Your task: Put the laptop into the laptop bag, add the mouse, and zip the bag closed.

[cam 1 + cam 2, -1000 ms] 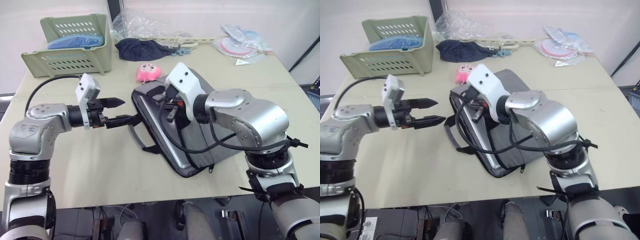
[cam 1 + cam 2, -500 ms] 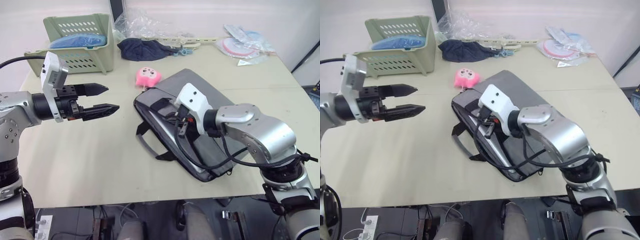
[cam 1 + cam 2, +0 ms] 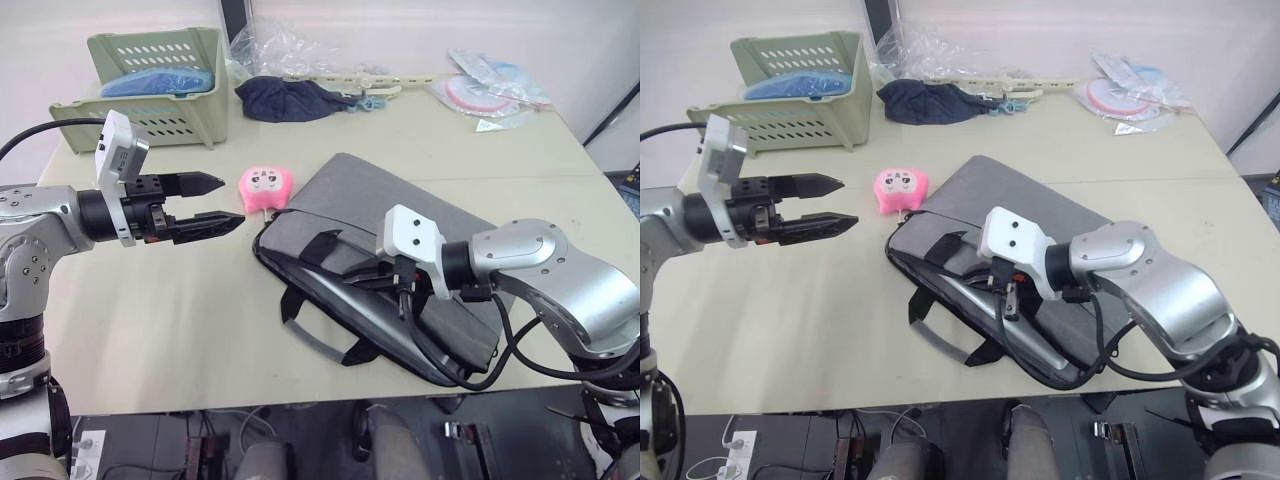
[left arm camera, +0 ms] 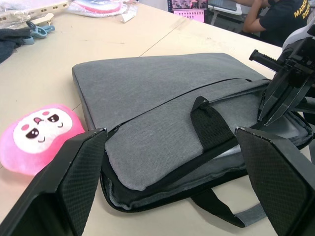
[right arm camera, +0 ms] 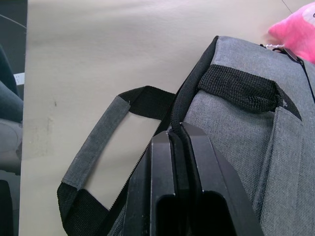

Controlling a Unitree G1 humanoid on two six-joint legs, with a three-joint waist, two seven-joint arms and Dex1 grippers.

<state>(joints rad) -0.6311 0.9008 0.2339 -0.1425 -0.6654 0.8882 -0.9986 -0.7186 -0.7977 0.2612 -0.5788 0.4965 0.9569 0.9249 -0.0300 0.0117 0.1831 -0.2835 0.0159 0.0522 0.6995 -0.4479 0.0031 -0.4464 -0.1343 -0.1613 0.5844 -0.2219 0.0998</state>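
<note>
The grey laptop bag [image 3: 400, 215] lies flat across the middle of the table, its black zipper seam open along the near edge. A strip of the silver laptop [image 4: 227, 156] shows inside that seam. My right gripper [image 3: 1006, 305] is down on the bag's near edge, shut on the black edge of its opening beside a black strap handle [image 5: 238, 87]. My left gripper [image 3: 232, 200] hovers open to the left of the bag, above the table, its fingers [image 4: 74, 177] short of the bag. The mouse is out of view.
A pink plush toy [image 3: 263, 188] sits against the bag's far left corner. At the back stand a green basket [image 3: 160, 85], a dark cloth [image 3: 285, 98], clear plastic wrap [image 3: 290, 45] and packets [image 3: 485, 90]. A person [image 4: 275, 19] sits beyond the table.
The right gripper has pulled the bag toward the near side of the table, still pinched on the black edge of its opening. The left gripper drew back to the left.
</note>
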